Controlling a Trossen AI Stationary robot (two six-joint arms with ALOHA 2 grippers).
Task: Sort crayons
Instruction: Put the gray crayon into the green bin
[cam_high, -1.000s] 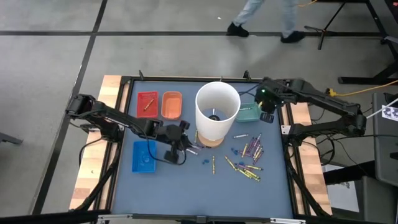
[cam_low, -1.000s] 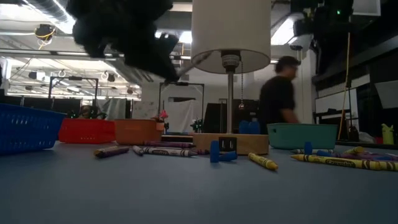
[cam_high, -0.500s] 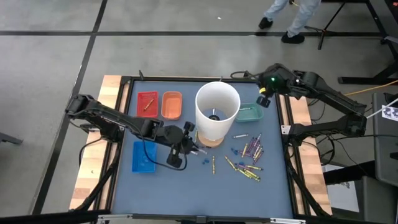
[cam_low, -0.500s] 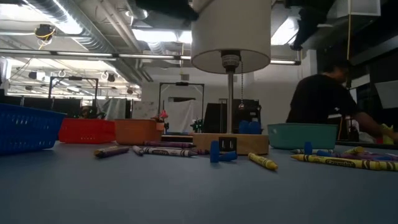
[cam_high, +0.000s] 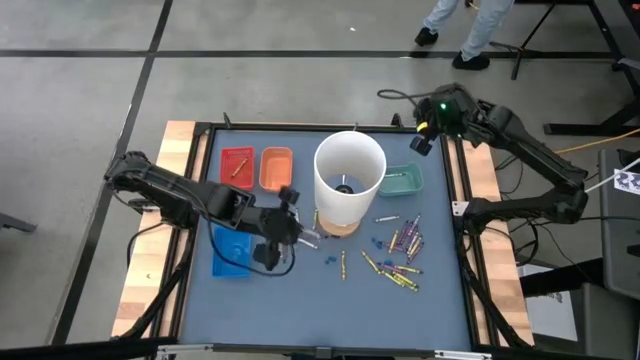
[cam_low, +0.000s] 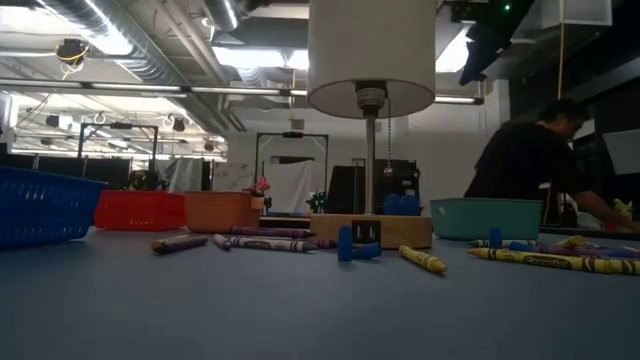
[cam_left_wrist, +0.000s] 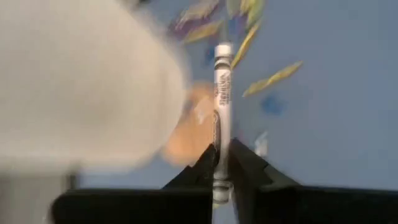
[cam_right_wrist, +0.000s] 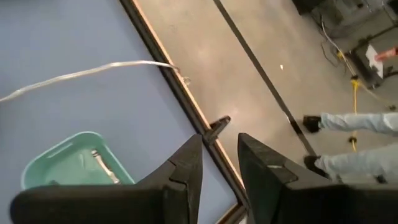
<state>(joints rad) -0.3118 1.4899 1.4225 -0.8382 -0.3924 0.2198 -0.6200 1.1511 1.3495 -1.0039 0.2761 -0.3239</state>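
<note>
My left gripper (cam_high: 296, 234) hangs above the table just left of the lamp's wooden base (cam_high: 335, 226), shut on a grey crayon (cam_left_wrist: 222, 93). Several yellow and purple crayons (cam_high: 400, 256) lie loose on the blue mat at the right; they also show in the low view (cam_low: 260, 241). My right gripper (cam_high: 421, 141) is open and empty, high over the table's far right corner, beyond the teal tray (cam_high: 403, 181). The teal tray (cam_right_wrist: 68, 165) holds one pale crayon (cam_right_wrist: 103, 163). My left gripper pinches one end of the grey crayon (cam_left_wrist: 217, 163) between its two fingers (cam_left_wrist: 245, 167). The crayon sticks straight out past the fingertips, in line with them. It is lifted clear of the table.
A tall white lampshade (cam_high: 350, 176) stands mid-table. A red tray (cam_high: 237, 165) and an orange tray (cam_high: 276, 168) sit at the far left, a blue tray (cam_high: 232, 250) at the left. Small blue pieces (cam_high: 375, 243) lie among the crayons. A person (cam_low: 530, 165) is behind the table.
My left gripper has risen out of the low view and drawn a little toward the table's left. My right gripper has gone up and from over the teal tray toward the table's far edge.
</note>
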